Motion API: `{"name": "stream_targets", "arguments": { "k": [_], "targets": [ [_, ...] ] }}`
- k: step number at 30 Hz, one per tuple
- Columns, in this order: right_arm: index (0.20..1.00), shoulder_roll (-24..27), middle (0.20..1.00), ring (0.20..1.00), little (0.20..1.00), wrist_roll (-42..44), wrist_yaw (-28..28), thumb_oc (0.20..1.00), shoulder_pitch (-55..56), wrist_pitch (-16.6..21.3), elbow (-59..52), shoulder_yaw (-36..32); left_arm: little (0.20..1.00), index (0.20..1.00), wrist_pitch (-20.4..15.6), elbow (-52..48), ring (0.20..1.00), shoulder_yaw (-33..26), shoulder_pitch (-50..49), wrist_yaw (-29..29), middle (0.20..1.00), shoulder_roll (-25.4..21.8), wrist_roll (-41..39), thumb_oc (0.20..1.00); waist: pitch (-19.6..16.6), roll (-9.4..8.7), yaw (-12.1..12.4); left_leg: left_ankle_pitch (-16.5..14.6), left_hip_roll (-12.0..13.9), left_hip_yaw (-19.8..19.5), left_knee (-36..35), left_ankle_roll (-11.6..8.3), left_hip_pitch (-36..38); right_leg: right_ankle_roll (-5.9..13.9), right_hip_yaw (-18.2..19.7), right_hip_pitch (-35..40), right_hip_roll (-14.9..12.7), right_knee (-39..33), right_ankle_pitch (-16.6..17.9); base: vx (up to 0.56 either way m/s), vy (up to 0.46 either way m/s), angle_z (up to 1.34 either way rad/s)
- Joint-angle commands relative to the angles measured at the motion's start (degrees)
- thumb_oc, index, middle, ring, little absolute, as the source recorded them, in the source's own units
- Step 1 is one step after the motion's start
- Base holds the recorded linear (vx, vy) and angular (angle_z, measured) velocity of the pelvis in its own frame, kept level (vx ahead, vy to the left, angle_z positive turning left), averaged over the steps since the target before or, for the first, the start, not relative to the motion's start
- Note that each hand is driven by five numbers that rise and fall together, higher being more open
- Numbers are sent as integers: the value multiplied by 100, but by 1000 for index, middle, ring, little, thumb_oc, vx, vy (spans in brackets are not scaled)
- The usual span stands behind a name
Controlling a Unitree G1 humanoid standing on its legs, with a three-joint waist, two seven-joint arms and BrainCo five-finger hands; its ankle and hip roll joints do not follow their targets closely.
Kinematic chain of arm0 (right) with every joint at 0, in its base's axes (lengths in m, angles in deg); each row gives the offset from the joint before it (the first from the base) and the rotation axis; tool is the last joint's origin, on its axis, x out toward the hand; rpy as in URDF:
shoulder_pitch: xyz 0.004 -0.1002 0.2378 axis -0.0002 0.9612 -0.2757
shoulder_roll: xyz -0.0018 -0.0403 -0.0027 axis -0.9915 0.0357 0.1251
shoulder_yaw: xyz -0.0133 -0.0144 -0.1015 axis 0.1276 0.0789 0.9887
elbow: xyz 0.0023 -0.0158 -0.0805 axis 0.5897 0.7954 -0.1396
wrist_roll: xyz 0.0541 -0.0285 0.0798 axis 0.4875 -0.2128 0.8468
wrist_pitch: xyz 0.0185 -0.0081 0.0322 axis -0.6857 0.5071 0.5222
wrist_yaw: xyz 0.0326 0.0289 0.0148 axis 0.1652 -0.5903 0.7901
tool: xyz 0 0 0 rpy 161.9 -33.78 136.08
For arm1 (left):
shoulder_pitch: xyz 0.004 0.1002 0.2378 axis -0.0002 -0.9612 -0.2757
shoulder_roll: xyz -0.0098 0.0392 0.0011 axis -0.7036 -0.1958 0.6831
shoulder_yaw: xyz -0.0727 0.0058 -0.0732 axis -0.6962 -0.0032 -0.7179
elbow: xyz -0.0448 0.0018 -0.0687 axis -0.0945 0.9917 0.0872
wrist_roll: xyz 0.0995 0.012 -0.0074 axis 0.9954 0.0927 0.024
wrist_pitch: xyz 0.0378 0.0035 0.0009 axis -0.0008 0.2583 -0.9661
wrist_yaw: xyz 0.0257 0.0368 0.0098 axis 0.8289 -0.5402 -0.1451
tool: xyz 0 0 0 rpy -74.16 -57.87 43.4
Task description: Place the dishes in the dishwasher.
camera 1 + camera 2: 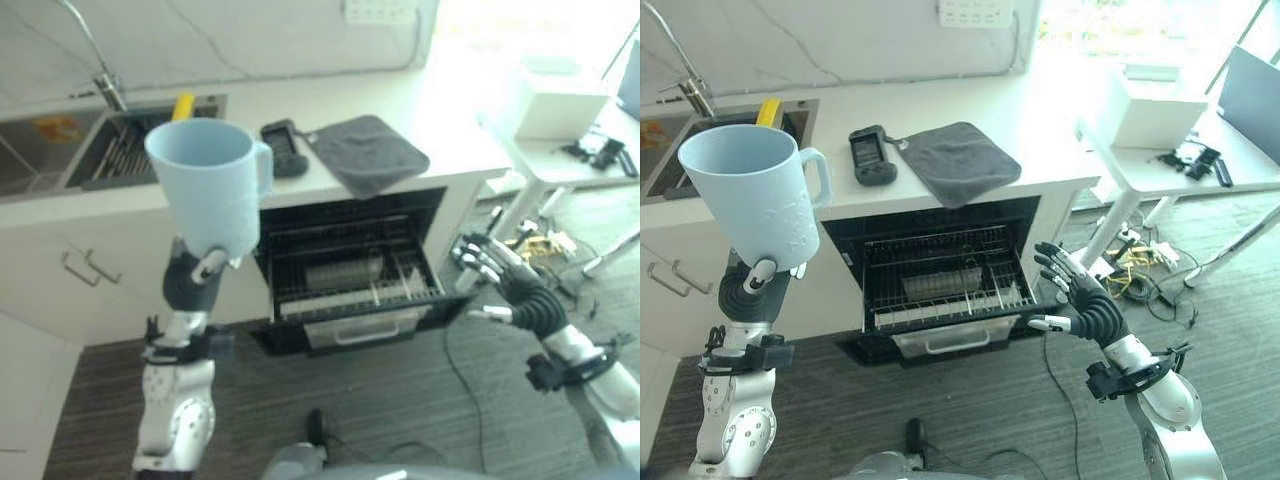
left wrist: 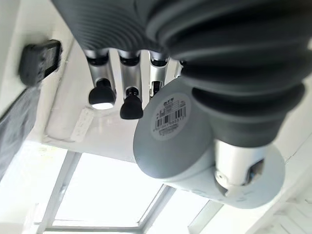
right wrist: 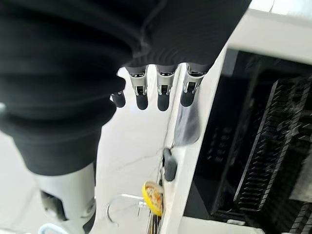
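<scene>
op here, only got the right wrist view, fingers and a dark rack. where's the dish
Observer: The left hand holds a pale blue mug up in front of the counter, mouth upward.
Operator: grip ok
Observer: In the left wrist view the thumb crosses the mug's base and the fingers stand apart beside it.
Operator: dishwasher open
Observer: Yes, the dishwasher under the counter is open, its rack pulled out.
Operator: my right hand
Observer: The right hand is spread open beside the rack's right end, holding nothing.
</scene>
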Motion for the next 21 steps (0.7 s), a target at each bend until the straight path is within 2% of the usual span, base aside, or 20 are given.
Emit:
{"name": "stream_targets", "arguments": {
  "k": [1,4,6,9,10,12,15,16,19,21],
  "targets": [
    [1000,-1,1000,1000,1000,199,162,1000,-408,269,-39,-113,200,200,-163,-333,200,-222,75,50,200,-242,149,200,-282,38,186,-405,366,-171,15,-556,205,160,-324,-307,125,38,414,62,196,15],
    [1000,-136,1000,1000,1000,113,217,1000,-446,253,3,-31,200,200,-117,-332,200,-256,111,115,200,-250,184,200,-239,9,232,-440,289,-205,15,-426,270,294,-335,-669,51,1088,694,47,179,1],
    [1000,-244,1000,1000,1000,56,252,1000,-473,240,31,55,200,200,-87,-311,200,-219,176,95,200,-232,292,200,-210,37,181,-482,281,-305,15,-381,348,277,-171,-983,81,1599,785,78,125,-13],
    [1000,-275,1000,1000,1000,-2,297,1000,-501,243,95,118,200,200,-30,-281,200,-178,334,-43,200,-297,301,200,-161,50,139,-559,303,-470,15,-410,465,206,-288,-1078,11,1198,636,102,-32,-3],
    [1000,-225,1000,1000,1000,61,286,1000,-483,274,124,87,200,200,-25,-275,200,-165,378,-69,200,-312,293,200,-128,54,96,-628,342,-517,15,-439,545,194,-305,-1082,-70,833,628,148,-152,0],
    [1000,-173,1000,1000,1000,139,267,1000,-462,282,110,23,200,200,-27,-329,200,-158,340,-53,200,-298,321,200,-77,27,3,-784,352,-549,15,-463,679,285,-139,-1137,-257,220,977,171,-195,8],
    [1000,-270,1000,1000,1000,111,277,1000,-501,266,64,120,200,200,-31,-417,200,-164,260,-107,200,-315,425,200,-9,9,-133,-998,400,-613,15,-481,894,458,281,-1395,-536,-110,1580,192,-321,33],
    [1000,-299,1000,1000,1000,137,219,1000,-464,240,22,115,200,200,-17,-454,200,-211,216,-116,200,-368,408,200,-5,23,-191,-1055,481,-676,15,-489,957,483,501,-1472,-580,-129,1620,187,-428,43],
    [1000,-282,1000,1000,1000,178,253,1000,-400,182,-47,111,200,200,-7,-508,200,-216,189,-101,200,-406,393,200,-49,18,-226,-1008,582,-753,15,-519,923,496,702,-1415,-502,-216,1523,127,-334,40],
    [1000,-234,1000,1000,1000,181,344,1000,-483,104,-64,171,200,200,17,-559,200,-183,150,-166,200,-430,355,200,-96,6,-166,-989,750,-691,15,-616,935,534,442,-1224,-455,-436,1426,204,-529,36]
  ]
}}
